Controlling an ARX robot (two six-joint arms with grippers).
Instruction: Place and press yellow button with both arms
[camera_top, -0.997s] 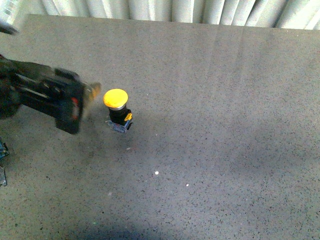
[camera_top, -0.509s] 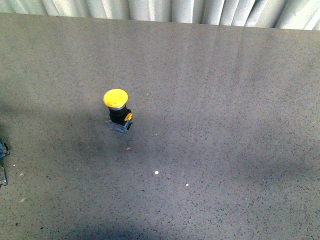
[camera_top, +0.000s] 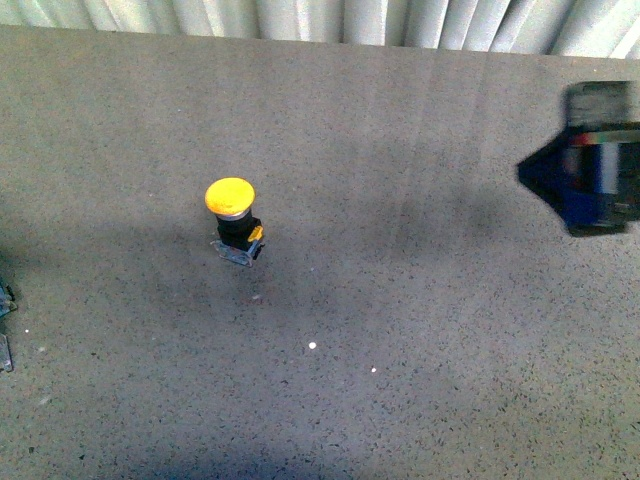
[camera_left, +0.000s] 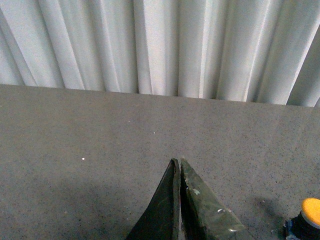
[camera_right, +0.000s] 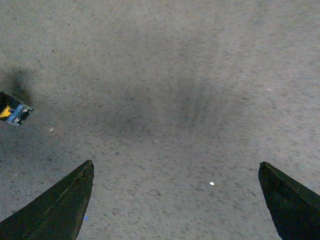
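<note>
Left tool (camera_left: 176, 165) is shut tight. Its two jaws lie flat on each other with nothing between them, and it touches nothing. It hangs over the bare bench (camera_left: 75, 150), with the button (camera_left: 311, 212) near it. I think it is shut because the button is set down and needs no holding.

Right tool (camera_right: 176, 164) is wide open. Its jaws stand far apart and the gap shows only grey bench. It holds nothing and touches nothing. A bit of the button's base peeks in at the edge of its view, well apart from the jaws.

In the front view the button stands upright, left of the middle of the frame. Its yellow cap is up, with the black body and clear base under it. Nothing touches it. That is a good way for it to stand, since a press has to come down onto the cap.

The right arm (camera_top: 598, 160) is a dark blur at the upper right edge of the front view, well apart from the button. No left arm shows there. A white curtain (camera_left: 150, 45) hangs behind the bench.

Placing looks done. Pressing is not yet done. I think the right arm must get above the cap first.
</note>
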